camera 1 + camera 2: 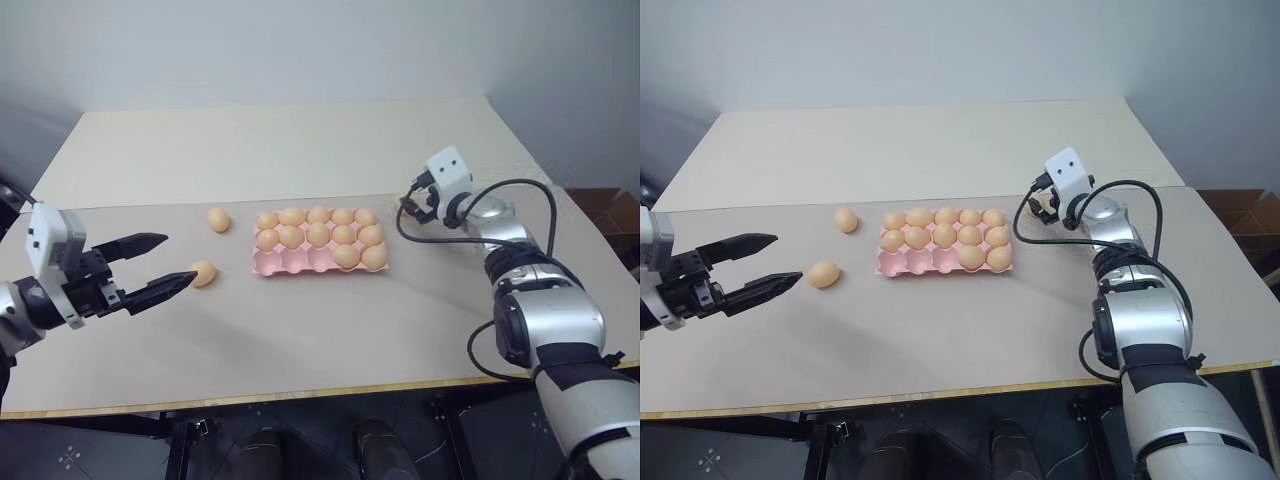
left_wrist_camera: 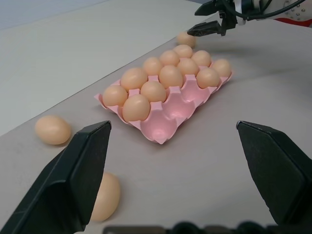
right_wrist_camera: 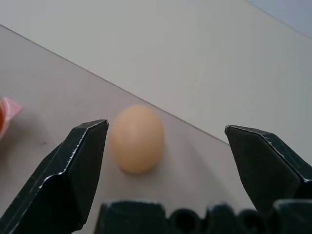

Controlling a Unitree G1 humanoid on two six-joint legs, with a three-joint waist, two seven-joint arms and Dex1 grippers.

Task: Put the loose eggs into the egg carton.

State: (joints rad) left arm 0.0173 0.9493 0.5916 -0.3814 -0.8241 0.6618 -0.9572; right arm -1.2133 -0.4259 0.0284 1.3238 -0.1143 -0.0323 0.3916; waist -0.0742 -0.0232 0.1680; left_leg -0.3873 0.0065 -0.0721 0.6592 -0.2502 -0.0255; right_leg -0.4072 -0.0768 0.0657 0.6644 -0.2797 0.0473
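Both grippers hanging open over a table with a partly filled egg carton.

The pink egg carton (image 1: 318, 262) is lying mid-table, twelve eggs sitting in its cups and three near-row cups showing bare. The left gripper (image 1: 160, 267) is hovering wide open near two loose eggs: one (image 1: 203, 273) just past its lower finger, another (image 1: 219, 220) farther back. The right gripper (image 3: 165, 146) is gaping wide, facing a third loose egg (image 3: 136, 139) lying beyond the carton's right end.
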